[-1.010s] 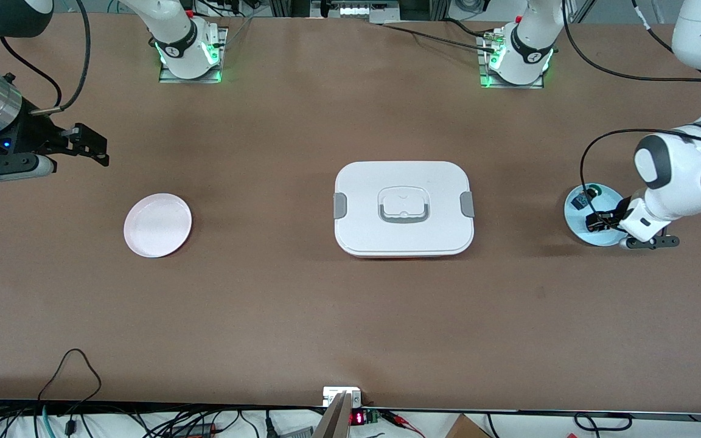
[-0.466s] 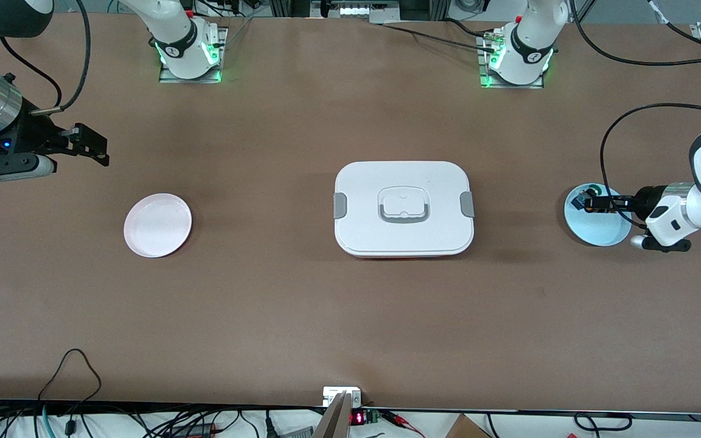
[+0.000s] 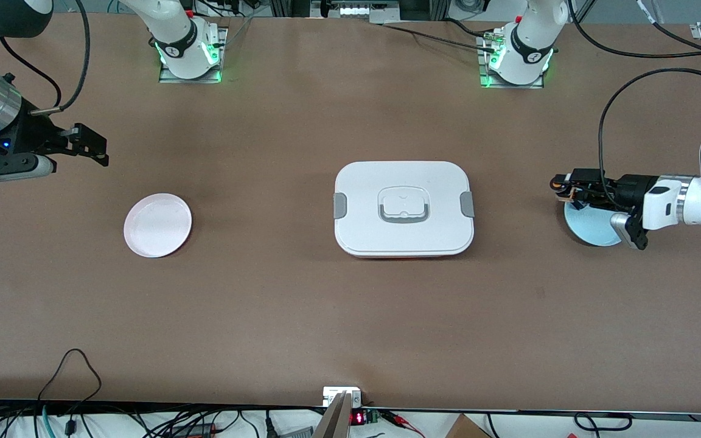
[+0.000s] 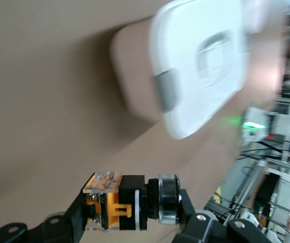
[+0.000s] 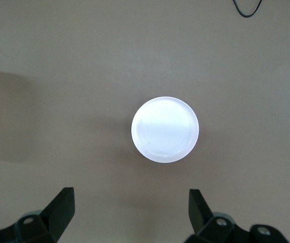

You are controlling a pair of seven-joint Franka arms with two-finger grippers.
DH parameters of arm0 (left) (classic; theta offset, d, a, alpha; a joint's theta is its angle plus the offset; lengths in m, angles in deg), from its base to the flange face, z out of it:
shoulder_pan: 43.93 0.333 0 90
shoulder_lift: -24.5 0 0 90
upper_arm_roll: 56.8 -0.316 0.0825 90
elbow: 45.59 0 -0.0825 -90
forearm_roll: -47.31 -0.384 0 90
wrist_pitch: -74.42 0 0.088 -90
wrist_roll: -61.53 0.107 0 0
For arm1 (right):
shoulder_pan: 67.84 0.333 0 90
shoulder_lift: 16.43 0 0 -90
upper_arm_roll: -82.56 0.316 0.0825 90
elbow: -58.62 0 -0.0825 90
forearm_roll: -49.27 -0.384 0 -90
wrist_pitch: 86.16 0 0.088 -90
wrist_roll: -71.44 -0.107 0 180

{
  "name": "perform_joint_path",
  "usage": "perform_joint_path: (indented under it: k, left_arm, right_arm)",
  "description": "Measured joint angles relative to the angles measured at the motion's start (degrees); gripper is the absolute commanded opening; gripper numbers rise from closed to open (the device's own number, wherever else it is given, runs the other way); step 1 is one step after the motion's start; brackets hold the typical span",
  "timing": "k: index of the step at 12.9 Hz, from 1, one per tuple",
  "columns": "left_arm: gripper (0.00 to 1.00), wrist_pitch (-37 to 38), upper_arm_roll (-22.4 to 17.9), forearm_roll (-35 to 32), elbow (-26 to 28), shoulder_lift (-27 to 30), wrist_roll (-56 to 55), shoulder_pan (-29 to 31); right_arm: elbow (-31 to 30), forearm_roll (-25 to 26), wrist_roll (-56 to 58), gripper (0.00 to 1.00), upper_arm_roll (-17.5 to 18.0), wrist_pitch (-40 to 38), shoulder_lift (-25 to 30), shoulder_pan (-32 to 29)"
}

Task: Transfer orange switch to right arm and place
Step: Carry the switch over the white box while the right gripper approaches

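Front view: the left gripper is pinching the orange switch over the blue plate's edge; carrying it high should clear the white box standing midway. Left wrist view: its fingers are clamping the switch crosswise. Right wrist view: the right gripper, fingers spread, is waiting over the bench beside the pink plate.

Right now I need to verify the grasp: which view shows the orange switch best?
The left wrist view: the orange switch is at the bottom of it, clamped by the left gripper. The front view shows only a speck; the right wrist view, nothing.
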State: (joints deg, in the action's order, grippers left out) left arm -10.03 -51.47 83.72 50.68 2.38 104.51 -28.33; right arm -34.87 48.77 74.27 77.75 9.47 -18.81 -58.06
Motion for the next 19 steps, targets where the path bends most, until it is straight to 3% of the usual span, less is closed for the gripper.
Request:
perform_joint_path:
  k: [3,5,9,11,13,19]
  left_arm:
    - [0.16,-1.3,0.9,14.4,0.0,-0.1,12.1,0.0]
    - [0.12,-5.6,4.6,21.3,-0.5,-0.1,21.3,-0.2]
    - [0.13,-15.1,14.8,26.5,-1.6,-0.2,34.3,-2.1]
    - [0.12,-20.7,17.4,30.0,-1.6,-1.1,39.6,-4.7]
    - [0.12,-25.4,17.7,34.2,-1.6,-2.7,45.1,-8.4]
    - [0.13,-34.8,17.8,43.3,-1.2,-5.0,55.7,-16.1]
  right_arm:
    - [0.2,0.0,-0.1,1.0,0.0,0.7,0.0,0.0]
    - [0.5,0.0,-0.1,1.0,0.0,1.1,0.0,0.1]
    - [0.7,0.0,0.8,1.0,0.8,0.0,-1.1,3.0]
    - [0.7,-0.7,2.7,1.0,1.1,-0.1,-1.7,5.9]
    - [0.7,-8.5,2.8,1.0,1.1,-0.2,-2.4,8.4]
    - [0.6,-42.5,-0.5,1.0,0.8,0.2,-8.7,8.5]
